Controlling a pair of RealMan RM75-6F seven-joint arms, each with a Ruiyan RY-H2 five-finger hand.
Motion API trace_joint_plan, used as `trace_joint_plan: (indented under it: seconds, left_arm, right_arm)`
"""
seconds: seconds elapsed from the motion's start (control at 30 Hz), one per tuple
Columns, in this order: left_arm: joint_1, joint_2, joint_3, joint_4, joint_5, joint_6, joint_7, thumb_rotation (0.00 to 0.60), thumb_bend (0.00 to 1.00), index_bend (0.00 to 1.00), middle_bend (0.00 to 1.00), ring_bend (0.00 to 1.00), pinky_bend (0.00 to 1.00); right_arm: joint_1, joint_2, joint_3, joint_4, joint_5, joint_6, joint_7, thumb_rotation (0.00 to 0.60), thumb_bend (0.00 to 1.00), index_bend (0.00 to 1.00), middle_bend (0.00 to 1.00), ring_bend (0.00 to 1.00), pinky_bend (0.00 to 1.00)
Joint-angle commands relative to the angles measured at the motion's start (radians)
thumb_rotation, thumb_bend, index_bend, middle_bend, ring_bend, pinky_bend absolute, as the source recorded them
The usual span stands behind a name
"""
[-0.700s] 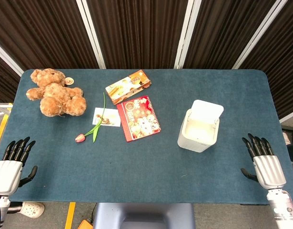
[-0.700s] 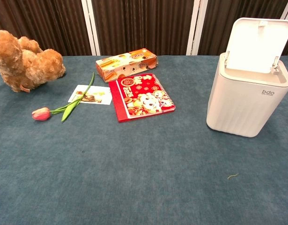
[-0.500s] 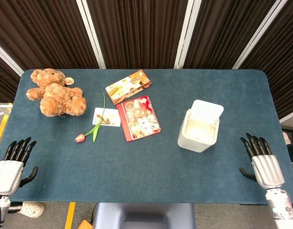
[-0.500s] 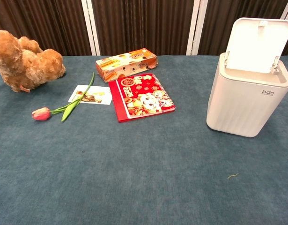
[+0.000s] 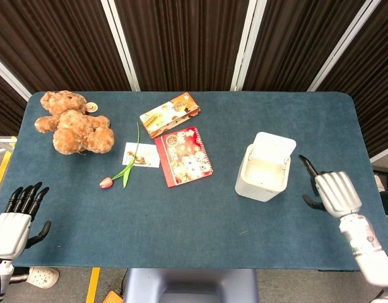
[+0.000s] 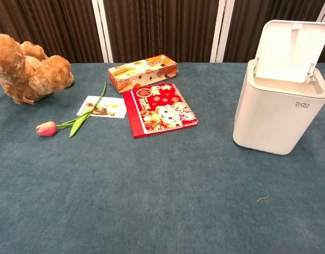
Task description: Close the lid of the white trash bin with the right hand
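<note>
The white trash bin (image 5: 262,178) (image 6: 278,119) stands on the right half of the blue table. Its lid (image 5: 274,147) (image 6: 292,50) is swung up at the far side, and the inside is exposed. My right hand (image 5: 331,189) hovers just right of the bin, apart from it, holding nothing, with its fingers partly curled. My left hand (image 5: 14,218) hovers at the table's near left corner, fingers spread, holding nothing. Neither hand appears in the chest view.
A brown teddy bear (image 5: 72,129) lies at the far left. Near the middle are an orange box (image 5: 170,113), a red booklet (image 5: 183,156), a small card (image 5: 141,154) and a pink tulip (image 5: 121,170). The table's right edge (image 5: 364,151) is close to the right hand.
My right hand has lifted from the near right corner and moved up and left toward the bin. The left hand, bin and lid have not moved.
</note>
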Motion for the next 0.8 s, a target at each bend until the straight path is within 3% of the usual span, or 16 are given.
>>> trace_joint_plan:
  seconds: [0.03,0.23,0.47,0.8]
  left_arm:
    - [0.0,0.004,0.001,0.009,0.008,0.007,-0.019,0.6,0.41,0.0,0.0,0.0,0.0]
    - [-0.001,0.008,0.001,0.008,-0.002,-0.002,-0.027,0.6,0.41,0.0,0.0,0.0,0.0]
    - [0.006,0.002,-0.011,0.005,-0.014,0.016,-0.019,0.6,0.41,0.0,0.0,0.0,0.01]
    - [0.005,0.006,-0.012,-0.003,-0.031,-0.001,-0.007,0.6,0.41,0.0,0.0,0.0,0.01]
  right_arm:
    - [0.135,0.16,0.101,-0.139,0.225,-0.14,-0.074,0.6,0.43,0.11,1.0,1.0,1.0]
    - [0.252,0.205,0.138,-0.172,0.45,-0.184,-0.175,0.6,0.49,0.18,1.0,1.0,1.0]
    - [0.418,0.181,0.117,-0.104,0.687,-0.324,-0.237,0.6,0.49,0.21,1.0,1.0,1.0]
    - [0.515,0.126,0.043,-0.031,0.783,-0.378,-0.244,0.6,0.49,0.24,1.0,1.0,1.0]
